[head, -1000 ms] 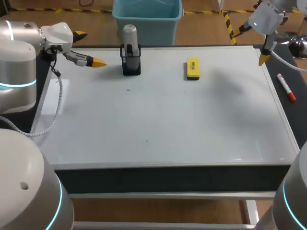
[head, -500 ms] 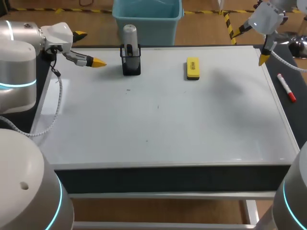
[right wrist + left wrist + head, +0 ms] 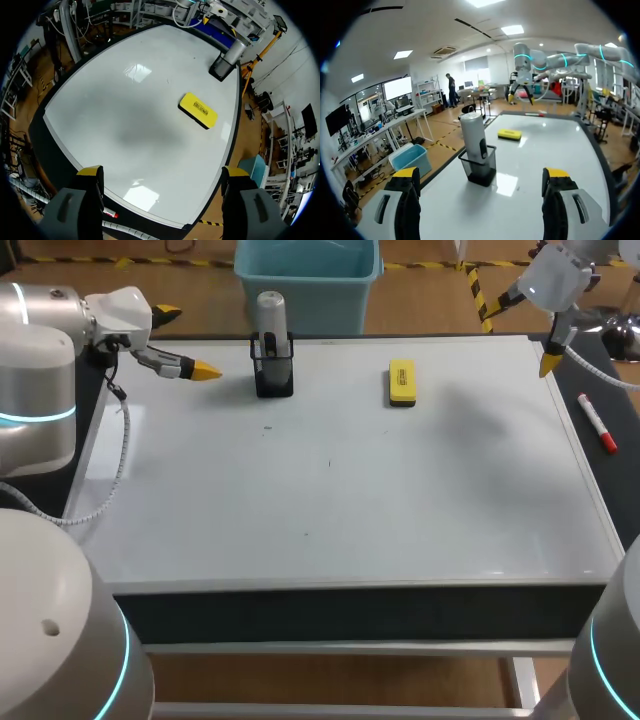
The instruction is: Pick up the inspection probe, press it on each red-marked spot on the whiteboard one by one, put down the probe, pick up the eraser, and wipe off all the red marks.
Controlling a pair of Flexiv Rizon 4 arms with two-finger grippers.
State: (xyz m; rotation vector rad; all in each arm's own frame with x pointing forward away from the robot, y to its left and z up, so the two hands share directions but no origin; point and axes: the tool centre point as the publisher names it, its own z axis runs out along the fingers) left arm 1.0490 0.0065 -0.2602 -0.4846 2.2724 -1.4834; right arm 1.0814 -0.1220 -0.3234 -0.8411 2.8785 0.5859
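left pincer and right pincer, spread wide, at far corners of whiteboard.

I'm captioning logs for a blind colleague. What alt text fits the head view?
A whiteboard holds a grey probe upright in a black holder and a yellow eraser near its far edge. The left gripper and right gripper hover open at its far corners.
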